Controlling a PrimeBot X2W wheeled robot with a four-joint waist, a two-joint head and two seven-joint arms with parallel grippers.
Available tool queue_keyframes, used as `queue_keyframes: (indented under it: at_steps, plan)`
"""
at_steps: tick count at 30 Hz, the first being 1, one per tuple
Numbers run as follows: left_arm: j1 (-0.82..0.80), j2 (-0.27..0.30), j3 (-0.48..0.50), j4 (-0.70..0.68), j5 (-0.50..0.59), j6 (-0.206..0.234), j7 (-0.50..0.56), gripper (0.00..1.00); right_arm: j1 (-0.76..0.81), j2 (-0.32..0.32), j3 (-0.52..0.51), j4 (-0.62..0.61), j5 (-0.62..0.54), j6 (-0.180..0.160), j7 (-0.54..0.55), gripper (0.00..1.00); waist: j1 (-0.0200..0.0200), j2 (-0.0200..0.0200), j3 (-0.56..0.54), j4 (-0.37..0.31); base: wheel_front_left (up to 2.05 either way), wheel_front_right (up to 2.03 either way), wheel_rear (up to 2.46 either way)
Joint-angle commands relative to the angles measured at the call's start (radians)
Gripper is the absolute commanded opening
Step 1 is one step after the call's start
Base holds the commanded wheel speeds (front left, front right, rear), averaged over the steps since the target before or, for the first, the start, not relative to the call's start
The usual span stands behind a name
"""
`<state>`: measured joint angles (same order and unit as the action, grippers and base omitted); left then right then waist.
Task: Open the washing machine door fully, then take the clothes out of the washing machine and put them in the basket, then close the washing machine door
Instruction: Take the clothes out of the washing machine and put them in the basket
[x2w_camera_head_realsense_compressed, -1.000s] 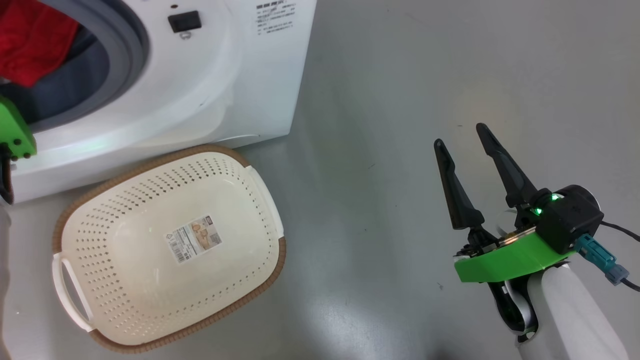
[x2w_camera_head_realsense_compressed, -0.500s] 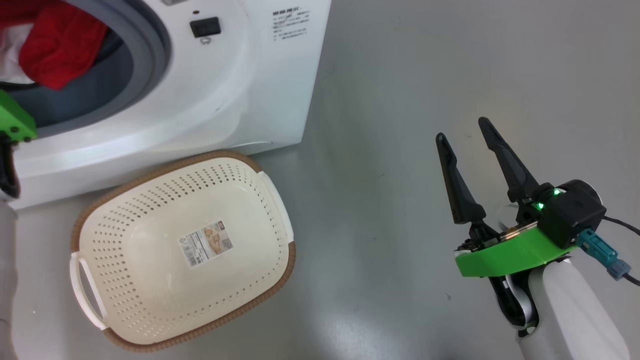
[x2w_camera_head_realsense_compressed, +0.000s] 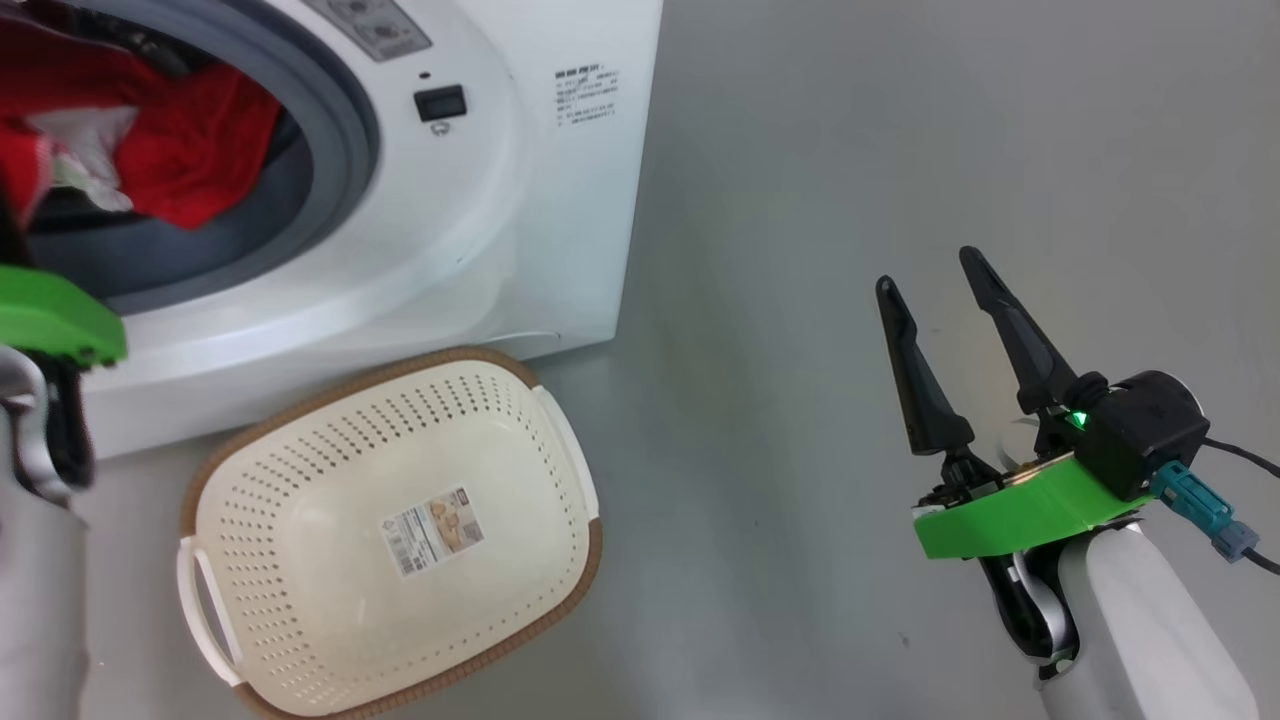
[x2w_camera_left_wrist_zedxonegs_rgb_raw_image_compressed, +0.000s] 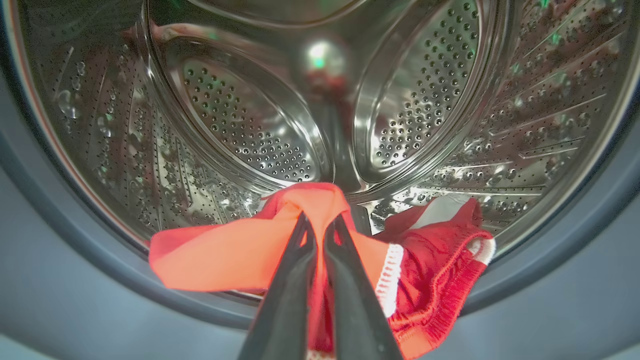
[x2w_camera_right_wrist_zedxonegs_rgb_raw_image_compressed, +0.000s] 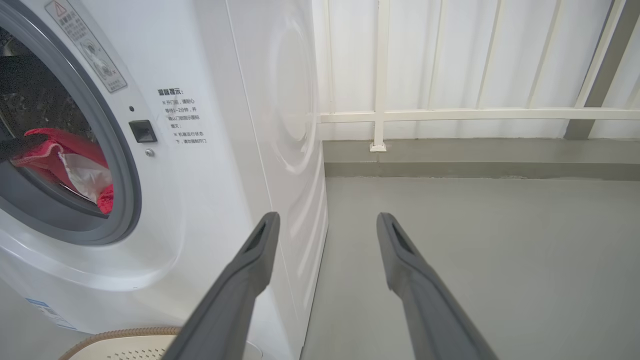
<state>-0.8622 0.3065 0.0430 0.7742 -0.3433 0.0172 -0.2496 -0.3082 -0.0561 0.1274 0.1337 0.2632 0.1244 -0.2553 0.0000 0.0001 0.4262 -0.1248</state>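
Observation:
The washing machine (x2w_camera_head_realsense_compressed: 500, 200) stands at the upper left with its opening uncovered; the washing machine door is out of view. The red clothes (x2w_camera_head_realsense_compressed: 190, 150) lie across the grey rubber ring (x2w_camera_head_realsense_compressed: 340, 150). In the left wrist view my left gripper (x2w_camera_left_wrist_zedxonegs_rgb_raw_image_compressed: 320, 222) is shut on a fold of the clothes (x2w_camera_left_wrist_zedxonegs_rgb_raw_image_compressed: 225, 255) at the lip of the steel drum (x2w_camera_left_wrist_zedxonegs_rgb_raw_image_compressed: 250, 125). The cream basket (x2w_camera_head_realsense_compressed: 300, 600) sits empty on the floor right in front of the machine. My right gripper (x2w_camera_head_realsense_compressed: 927, 270) hovers open over the floor, far right of the basket. The right wrist view has the right gripper (x2w_camera_right_wrist_zedxonegs_rgb_raw_image_compressed: 327, 220), the machine (x2w_camera_right_wrist_zedxonegs_rgb_raw_image_compressed: 225, 150) and the clothes (x2w_camera_right_wrist_zedxonegs_rgb_raw_image_compressed: 50, 150).
Grey floor (x2w_camera_head_realsense_compressed: 800, 150) spreads to the right of the machine and basket. In the right wrist view a low kerb (x2w_camera_right_wrist_zedxonegs_rgb_raw_image_compressed: 480, 160) and a white railed wall (x2w_camera_right_wrist_zedxonegs_rgb_raw_image_compressed: 380, 75) close off the far side. The basket's rim (x2w_camera_right_wrist_zedxonegs_rgb_raw_image_compressed: 125, 332) shows below the machine front.
The head camera has swung, bringing more of the drum opening and the red clothes into the picture. My left wrist mount now shows further in from the left edge. The right gripper stays open.

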Motion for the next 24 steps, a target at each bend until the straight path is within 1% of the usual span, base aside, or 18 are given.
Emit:
queue_keyframes:
  at_steps: [1, 4, 10, 16, 23, 24]
  plan:
    - [0.043, 0.039, 0.028, -0.054, 0.001, 0.002, -0.012, 0.0, 0.022, 0.004, 0.013, -0.018, 0.016, 0.006, -0.006, 1.0, 0.0, -0.0001, -0.036, 0.01, 0.0, 0.0, 0.0]
    - [0.092, 0.031, 0.026, -0.11, 0.002, 0.001, -0.012, 0.0, 0.032, 0.001, 0.012, -0.015, 0.016, 0.006, -0.006, 1.0, 0.0, -0.0001, -0.067, 0.018, 0.0, 0.0, 0.0]
    - [0.178, 0.018, 0.02, -0.251, -0.002, 0.016, 0.002, 0.0, 0.049, -0.004, 0.01, -0.009, 0.018, 0.006, -0.006, 1.0, 0.0, -0.0001, -0.124, 0.03, 0.0, 0.0, 0.0]
    - [0.274, 0.011, 0.009, -0.439, 0.0, 0.042, 0.058, 0.0, 0.068, -0.004, 0.011, 0.0, 0.022, 0.006, -0.006, 1.0, 0.0, -0.0001, -0.172, 0.034, 0.0, 0.0, 0.0]
    - [0.382, 0.014, 0.004, -0.67, 0.007, 0.082, 0.138, 0.0, 0.086, -0.004, 0.014, 0.003, 0.026, 0.006, -0.006, 1.0, 0.0, -0.0001, -0.222, 0.026, 0.0, 0.0, 0.0]
    - [0.382, 0.014, 0.004, -0.67, 0.007, 0.082, 0.138, 0.0, 0.086, -0.004, 0.014, 0.003, 0.026, 0.006, -0.006, 1.0, 0.0, -0.0001, -0.222, 0.026, 0.0, 0.0, 0.0]
